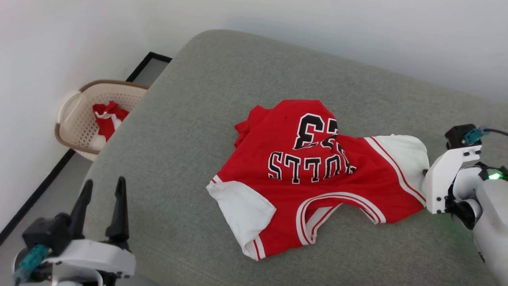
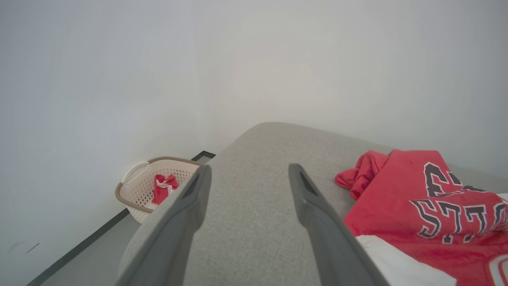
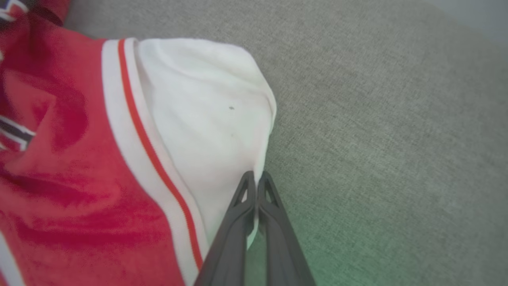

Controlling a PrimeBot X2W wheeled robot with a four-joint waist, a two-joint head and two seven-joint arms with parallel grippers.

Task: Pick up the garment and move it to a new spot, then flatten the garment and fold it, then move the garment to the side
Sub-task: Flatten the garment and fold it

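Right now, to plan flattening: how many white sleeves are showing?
2. One white sleeve lies at the near left of the jersey; the other sleeve, at its right, is pinched by the right gripper.

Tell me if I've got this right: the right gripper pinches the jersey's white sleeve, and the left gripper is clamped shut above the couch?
One detail is off. The left gripper is open, jaws spread apart above the couch, as the left wrist view shows. The right gripper does pinch the white sleeve of the garment.
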